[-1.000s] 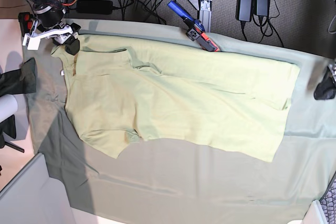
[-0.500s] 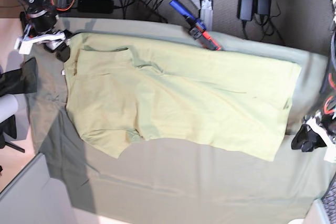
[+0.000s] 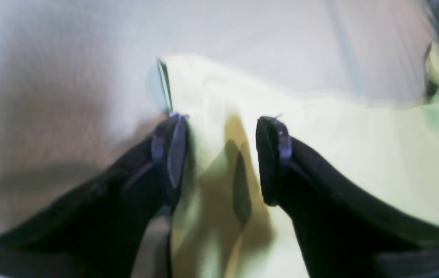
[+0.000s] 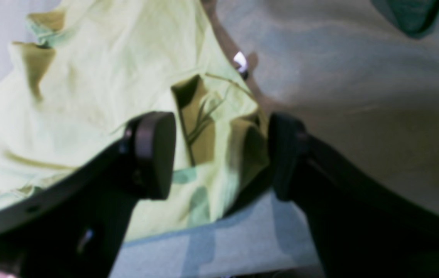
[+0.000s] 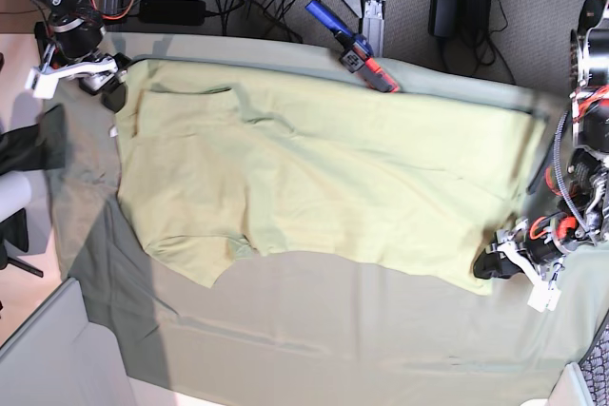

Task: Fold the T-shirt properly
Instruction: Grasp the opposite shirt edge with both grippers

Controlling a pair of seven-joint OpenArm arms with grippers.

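The T-shirt [image 5: 314, 178] lies with a corner between the spread left hand's pads, and the right hand [image 4: 219, 154] is held above it.

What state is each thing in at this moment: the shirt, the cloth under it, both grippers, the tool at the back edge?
T-shirt: spread flat, partly folded, the far side with its sleeve folded over the body.
Table covering cloth: laid out under the shirt, lightly wrinkled.
Left gripper: open, jaws astride the shirt's hem corner.
Right gripper: open, jaws above a bunched corner of the shirt.
Blue-and-orange tool: lying at the cloth's back edge, untouched.
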